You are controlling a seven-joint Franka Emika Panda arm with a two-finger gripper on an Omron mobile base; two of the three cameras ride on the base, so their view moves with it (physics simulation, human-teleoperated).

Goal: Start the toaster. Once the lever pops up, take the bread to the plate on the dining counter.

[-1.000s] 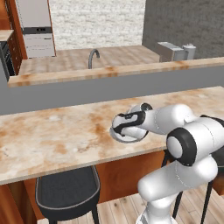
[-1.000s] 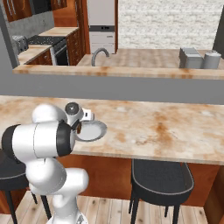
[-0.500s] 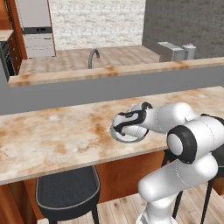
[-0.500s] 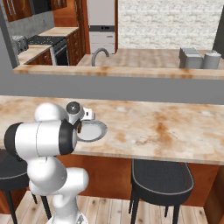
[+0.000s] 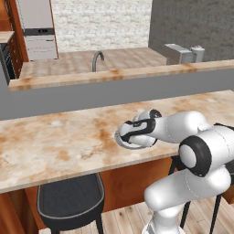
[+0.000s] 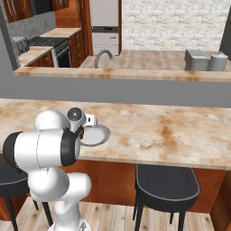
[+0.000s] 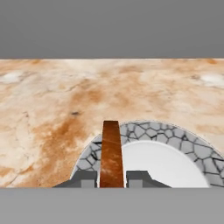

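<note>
In the left base view we see the sink faucet (image 5: 97, 59) at upper centre-left on the far wood counter, then the toaster (image 5: 179, 53) at upper right beside a pale canister (image 5: 198, 53). Below them the dining counter (image 5: 55, 141) runs across the middle of the frame, and just right of centre the gripper (image 5: 130, 135) hangs over the plate (image 5: 122, 141), whose rim only peeks out from under the hand. A dark stool (image 5: 71, 201) sits at lower left.

The right base view gives us what that one hides: at left of centre the plate (image 6: 97, 135) shows most of its pale face, with the hand lying over its left edge. The toaster (image 6: 196, 60) stands at upper right, and a stove (image 6: 43, 43) at upper left.

The hand view alone shows us the grip. At bottom centre the two fingertips (image 7: 85, 178) pinch the bread (image 7: 111, 154), seen edge-on as a thin brown strip rising between them. To its right lies the plate (image 7: 175, 144), with a crackled grey rim and a white centre, resting on the marbled stone. The bread stands over the plate's left rim; whether it touches the plate we cannot tell.
</note>
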